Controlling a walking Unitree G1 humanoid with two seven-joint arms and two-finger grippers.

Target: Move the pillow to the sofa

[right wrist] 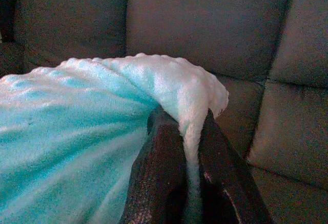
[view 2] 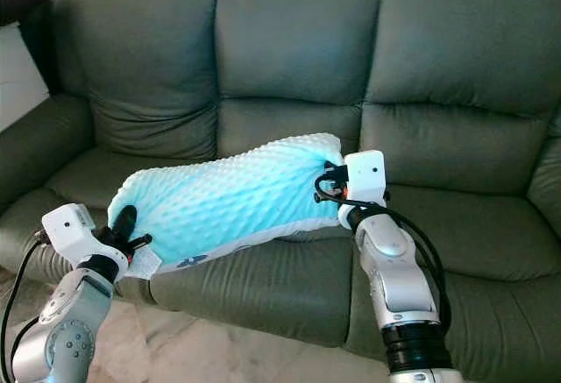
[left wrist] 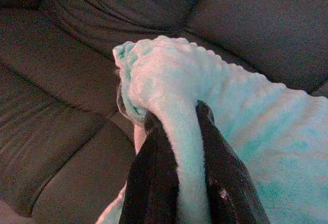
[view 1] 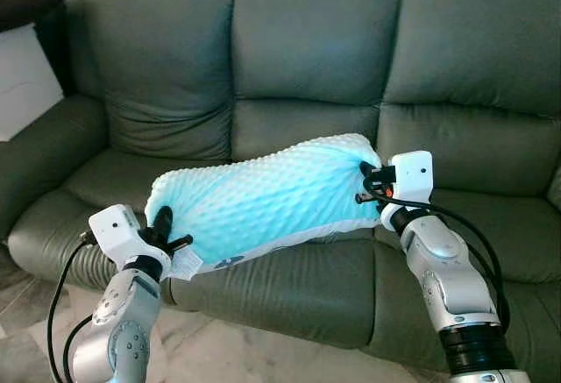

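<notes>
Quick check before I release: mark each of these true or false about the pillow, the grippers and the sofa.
1. Both grippers pinch the pillow. True: the left gripper and the right gripper each clamp an end.
2. The pillow is dark brown. False: it is light blue and bumpy.
3. The pillow is over the green sofa seat. True.
4. The left gripper hangs idle. False: its fingers squeeze a fold of the pillow.
5. The pillow stands upright against the backrest. False: it lies lengthwise, tilted, above the front of the seat.
</notes>
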